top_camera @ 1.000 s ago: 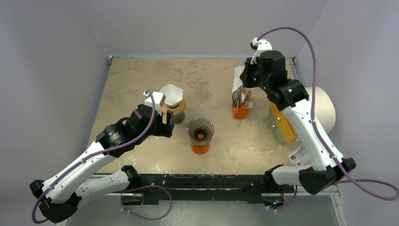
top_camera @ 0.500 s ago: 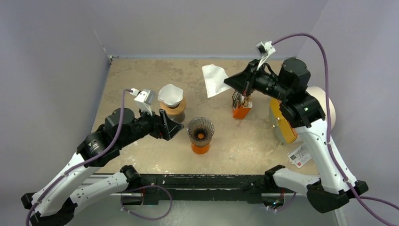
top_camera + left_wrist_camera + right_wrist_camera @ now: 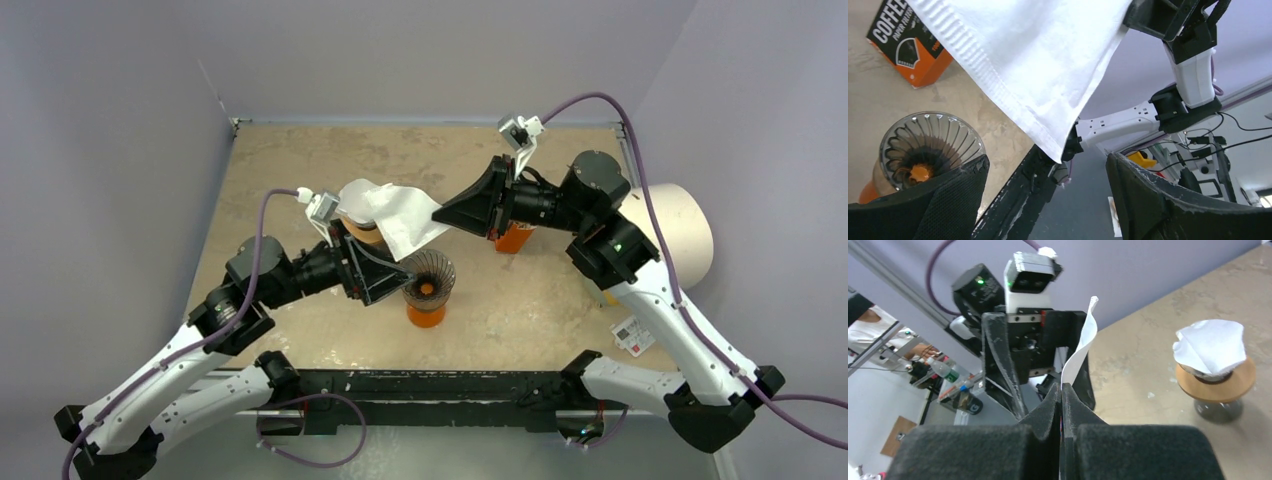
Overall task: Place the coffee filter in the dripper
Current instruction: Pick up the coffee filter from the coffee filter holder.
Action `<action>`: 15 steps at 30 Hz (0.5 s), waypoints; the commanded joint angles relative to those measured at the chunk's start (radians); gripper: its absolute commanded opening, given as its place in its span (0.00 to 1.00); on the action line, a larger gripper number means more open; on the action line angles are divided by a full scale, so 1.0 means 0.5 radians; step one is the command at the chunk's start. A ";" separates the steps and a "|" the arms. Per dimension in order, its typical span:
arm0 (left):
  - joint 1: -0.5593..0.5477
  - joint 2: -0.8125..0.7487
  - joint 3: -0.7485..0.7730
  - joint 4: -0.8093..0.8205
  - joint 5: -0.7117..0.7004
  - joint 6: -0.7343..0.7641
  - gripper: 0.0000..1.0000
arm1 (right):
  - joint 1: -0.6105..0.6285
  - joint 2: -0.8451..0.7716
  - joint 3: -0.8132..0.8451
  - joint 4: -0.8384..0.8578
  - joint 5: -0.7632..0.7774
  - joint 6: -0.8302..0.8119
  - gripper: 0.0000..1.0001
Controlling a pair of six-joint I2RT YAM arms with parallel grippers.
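Clamped shut with the right pincer [image 3: 437, 213] on one edge of the white paper coffee filter [image 3: 400, 218], pads pressed flat together with the sheet nipped between them. Holding that filter up in the air, behind and to the left of the glass dripper [image 3: 427, 280], clear of its rim, with the free end of the paper hanging loose. Spread as wide as it goes with the left pincer [image 3: 383, 266], gripping nothing, just left of the dripper and below the hanging filter. Looking up from the left wrist past both black fingers at the paper's crimped seam, with the dripper's ribbed glass cone and orange base beside them. Further behind and left of the dripper, a second dripper with a wooden collar [image 3: 1215, 384] and a crumpled filter [image 3: 1210, 347] seated in it. Behind and right of the dripper, an orange coffee filter box [image 3: 515, 238] standing on the bench [image 3: 270, 170].
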 commanded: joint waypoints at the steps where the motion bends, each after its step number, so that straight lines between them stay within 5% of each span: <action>1: 0.012 -0.001 -0.071 0.380 0.161 -0.139 0.86 | 0.049 -0.075 -0.071 0.368 -0.086 0.147 0.00; 15: 0.012 -0.019 -0.286 1.114 0.246 -0.317 0.78 | 0.109 -0.158 -0.321 0.765 -0.120 0.344 0.00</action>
